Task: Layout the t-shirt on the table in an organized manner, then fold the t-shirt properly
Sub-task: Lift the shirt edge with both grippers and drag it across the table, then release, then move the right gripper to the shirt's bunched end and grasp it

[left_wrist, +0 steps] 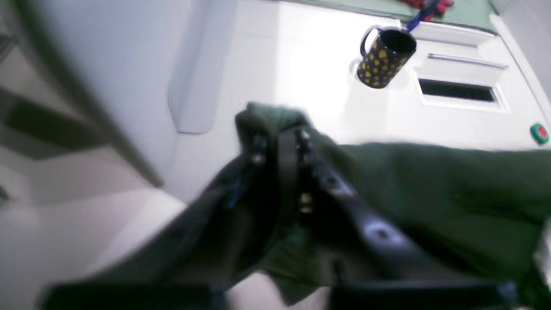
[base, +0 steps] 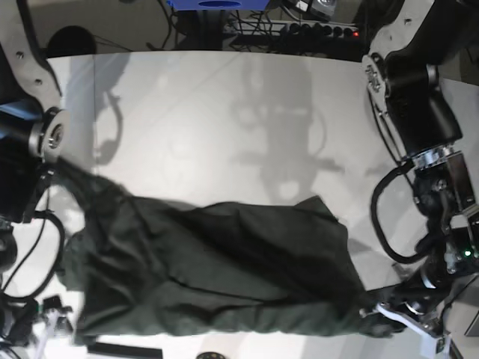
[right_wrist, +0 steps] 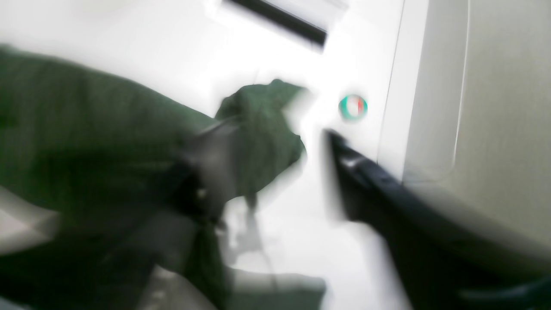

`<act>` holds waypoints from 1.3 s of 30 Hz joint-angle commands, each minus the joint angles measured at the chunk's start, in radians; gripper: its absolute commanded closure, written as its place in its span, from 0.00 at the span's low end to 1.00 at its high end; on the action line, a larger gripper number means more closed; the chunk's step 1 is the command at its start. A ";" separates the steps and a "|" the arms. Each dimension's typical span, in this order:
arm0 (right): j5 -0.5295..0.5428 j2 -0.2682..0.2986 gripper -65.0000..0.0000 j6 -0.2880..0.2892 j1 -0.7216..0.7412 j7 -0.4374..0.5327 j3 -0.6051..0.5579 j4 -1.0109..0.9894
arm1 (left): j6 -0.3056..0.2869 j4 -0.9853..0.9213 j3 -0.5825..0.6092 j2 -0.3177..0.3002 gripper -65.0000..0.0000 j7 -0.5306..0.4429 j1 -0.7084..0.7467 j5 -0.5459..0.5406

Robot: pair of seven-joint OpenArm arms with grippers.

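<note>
The dark green t-shirt (base: 217,269) lies spread and wrinkled across the near half of the white table (base: 224,112). In the base view my left gripper (base: 383,320) is at the shirt's lower right corner. The blurred left wrist view shows its fingers (left_wrist: 310,150) close together, with t-shirt (left_wrist: 430,193) cloth draped around and past them; whether they pinch it is unclear. My right gripper (right_wrist: 280,146) stands open, jaws wide apart. A bunched corner of the t-shirt (right_wrist: 262,125) hangs against its left finger (right_wrist: 215,159), and white surface shows in the gap.
A dark mug (left_wrist: 385,58) with yellow hearts stands on the white surface beyond the shirt. A round red-and-green button (right_wrist: 353,106) and a dark slot (left_wrist: 456,89) are nearby. Cables (base: 299,30) run along the table's far edge.
</note>
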 commanded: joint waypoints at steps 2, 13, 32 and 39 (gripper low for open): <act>0.023 0.033 0.00 -0.002 -0.021 0.004 0.023 0.096 | -0.011 0.058 0.001 -0.008 0.13 -0.122 0.048 -0.007; 0.089 -0.001 0.00 -0.002 -0.375 0.079 0.190 0.251 | -0.070 0.059 0.032 -0.040 0.00 -0.324 0.417 0.004; 0.083 0.146 0.00 -0.002 -0.530 0.530 0.293 -0.350 | -0.072 0.030 0.041 -0.063 0.00 -0.522 0.769 -0.002; 0.083 0.178 0.00 -0.002 -0.510 0.610 0.291 -0.535 | -0.072 0.030 0.047 -0.058 0.00 -0.522 0.786 -0.004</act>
